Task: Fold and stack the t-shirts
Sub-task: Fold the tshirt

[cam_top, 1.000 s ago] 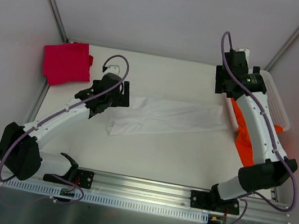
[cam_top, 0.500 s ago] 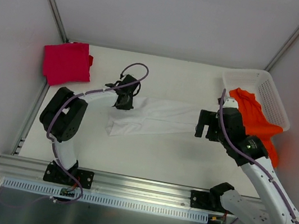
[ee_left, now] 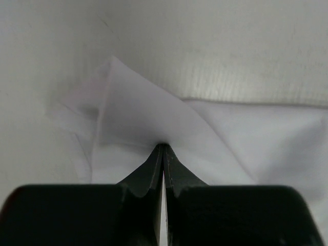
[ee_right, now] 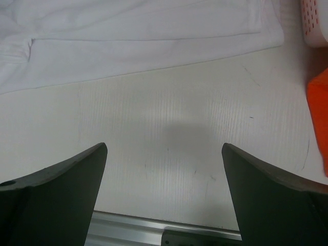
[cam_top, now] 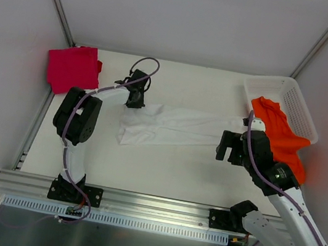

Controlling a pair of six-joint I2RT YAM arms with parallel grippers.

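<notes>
Pale table (cam_top: pixel 167 180) inside a white-walled enclosure, shown from above and from both wrists. Both arms are completing a large repositioning. A second ago the right arm was reaching over the far right corner and the left arm was lying stretched across the left half; now the right is hovering open and the left is pulling the white t-shirt (cam_top: pixel 175 128). This shirt is lying as a long creased band across the middle of the table, running from near left to far right. The orange t-shirt (cam_top: pixel 278 132) is hanging unfolded, half out of the white lattice basket (cam_top: pixel 285 87) at the right edge. The magenta t-shirt (cam_top: pixel 72 70) is sitting folded in the far left corner, unmoved, and has nothing stacked on it. The left gripper (cam_top: pixel 135 98) is pinching the far left corner of the white shirt, its jaws pressed fully together on a peak of cloth. It is holding that corner slightly farther back than half a second ago. The right gripper (ee_right: pixel 164 148) is hovering wide open and empty over bare table, just near of the shirt's right end and not touching it. By this evidence the left end is secured, and the right end is awaiting its grasp before folding can begin.
</notes>
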